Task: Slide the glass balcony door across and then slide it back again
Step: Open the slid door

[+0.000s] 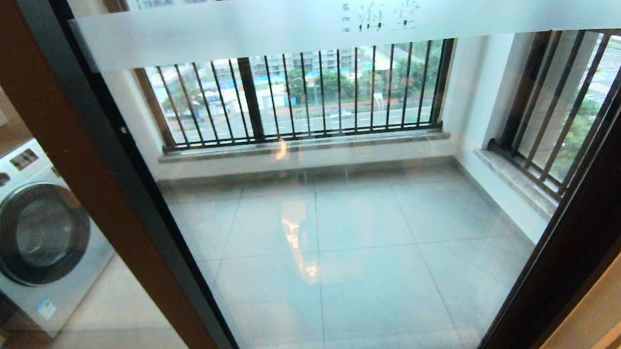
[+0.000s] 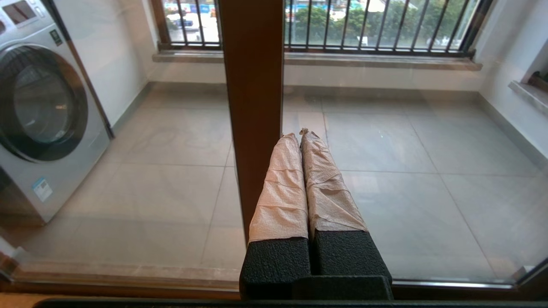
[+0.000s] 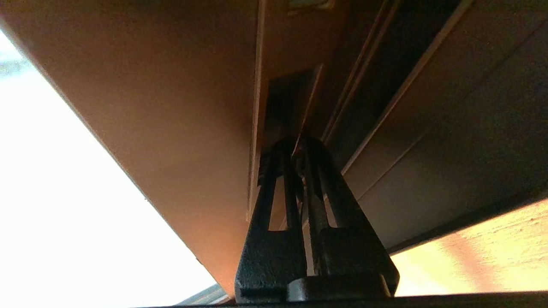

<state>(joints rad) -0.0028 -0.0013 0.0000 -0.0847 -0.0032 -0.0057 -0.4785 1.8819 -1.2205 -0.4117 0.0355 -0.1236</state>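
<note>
Glass balcony door (image 1: 315, 224) fronts barred windows (image 1: 298, 97); washing machine (image 1: 23, 233) leftward.

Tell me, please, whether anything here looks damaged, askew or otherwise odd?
Nothing stands out. The door glass is whole and its frosted band level. The washer stands upright on a bare balcony floor. The right hand is shut, its tips at a recess in the brown frame; the left hand is shut.

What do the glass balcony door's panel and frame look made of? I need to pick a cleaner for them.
The glass balcony door: clear glass, seemingly; the balcony floor shows through and light glints on it. Its band looks frosted, milky and matte, with cut-out characters. The frame looks like dark brown coated metal, smooth and satin; wood veneer cannot be ruled out.
</note>
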